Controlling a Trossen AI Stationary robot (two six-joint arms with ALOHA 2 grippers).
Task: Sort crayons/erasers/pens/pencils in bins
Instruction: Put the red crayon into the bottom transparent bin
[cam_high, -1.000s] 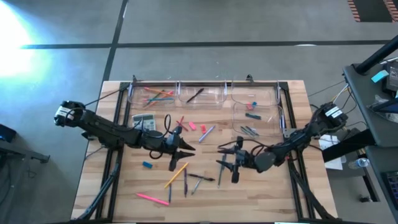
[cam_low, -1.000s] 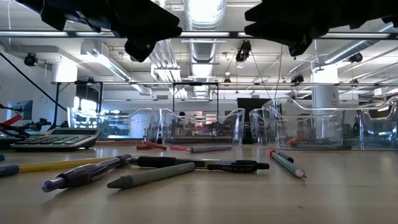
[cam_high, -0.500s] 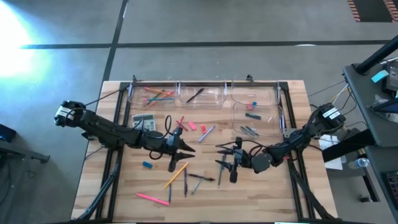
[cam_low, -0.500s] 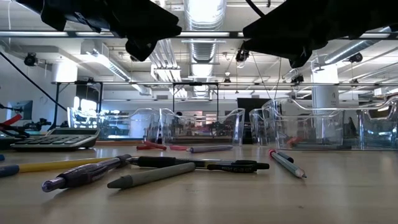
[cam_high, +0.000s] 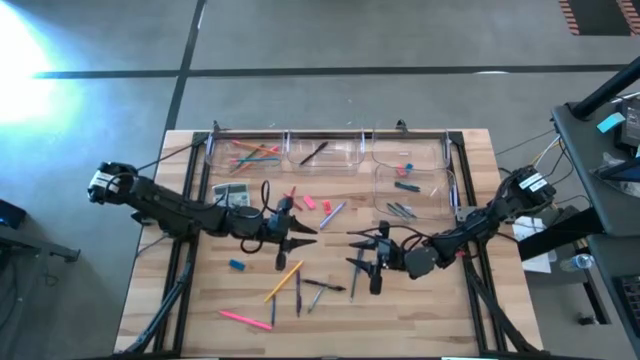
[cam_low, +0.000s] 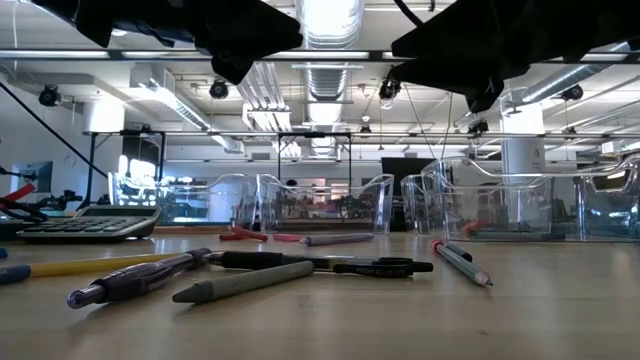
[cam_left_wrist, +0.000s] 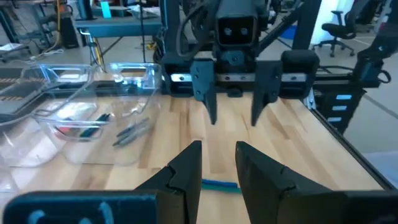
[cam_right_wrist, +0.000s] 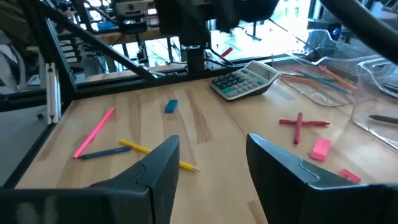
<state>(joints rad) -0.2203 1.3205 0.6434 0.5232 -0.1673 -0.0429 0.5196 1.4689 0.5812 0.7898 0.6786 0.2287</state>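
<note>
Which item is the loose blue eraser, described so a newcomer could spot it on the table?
Start at the grey calculator on the left side of the light wooden table, by the left arm. Come toward the table's near edge, past that arm, to the small stubby blue eraser block lying alone on bare wood. It is the only short, thick blue piece there; its neighbours are long thin sticks, such as the pink pencil.

1. A wooden bench (cam_high: 200, 310) of pale planks stands on a grey concrete floor (cam_high: 330, 40)
2. A grey calculator (cam_high: 231, 195) lies flat on the bench near its left side; in the low view it sits at the far left (cam_low: 85, 222), and the right wrist view shows its rows of keys (cam_right_wrist: 245, 79)
3. Black metal rails (cam_high: 330, 132) frame the bench's far edge
4. A second bench (cam_high: 600, 190) with cables and gear stands to the right
5. Ceiling lights and ducts (cam_low: 325, 60) run overhead
</note>
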